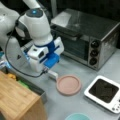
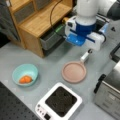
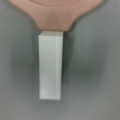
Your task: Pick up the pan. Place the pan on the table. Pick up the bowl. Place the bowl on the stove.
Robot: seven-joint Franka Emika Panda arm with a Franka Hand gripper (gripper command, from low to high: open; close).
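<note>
One pan (image 2: 74, 72) on the table (image 2: 50, 62), one bowl (image 2: 25, 74), one stove (image 2: 60, 103).

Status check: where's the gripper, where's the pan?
Gripper above pan handle. Pan on table, stove bare. Bowl untouched.

In a front view the bowl (image 1: 78, 116) is cut off by the bottom edge; the pincer's fingertips are hidden.

Matt pink pan (image 2: 74, 72) — brushed-steel toaster oven (image 1: 92, 35) — wooden shelf (image 2: 41, 21).
</note>
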